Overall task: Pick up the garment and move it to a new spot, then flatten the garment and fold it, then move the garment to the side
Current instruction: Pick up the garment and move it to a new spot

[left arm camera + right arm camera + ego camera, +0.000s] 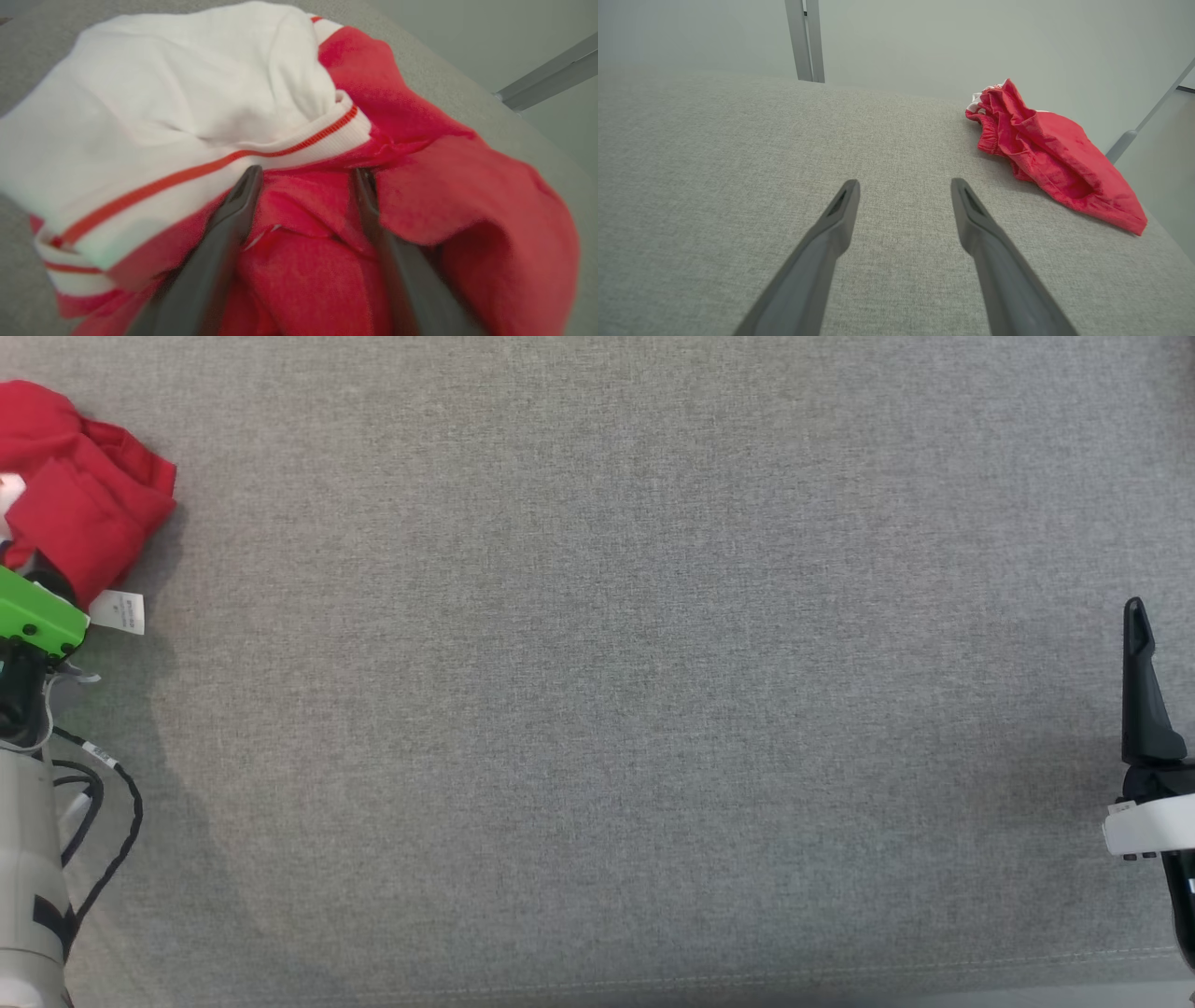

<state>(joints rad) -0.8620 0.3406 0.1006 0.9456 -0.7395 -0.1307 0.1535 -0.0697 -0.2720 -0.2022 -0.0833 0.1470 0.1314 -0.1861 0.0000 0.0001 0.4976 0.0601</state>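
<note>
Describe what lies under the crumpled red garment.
The garment rests on the grey fabric surface, which shows beside it. A white tag sticks out at its near edge. Anything directly beneath the heap is covered.

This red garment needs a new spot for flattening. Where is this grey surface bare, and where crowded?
The grey surface lies bare from the crumpled garment at the far left across to the right tool at the right edge. Crowded: the far-left corner, where the open left tool straddles the garment's folds.
</note>
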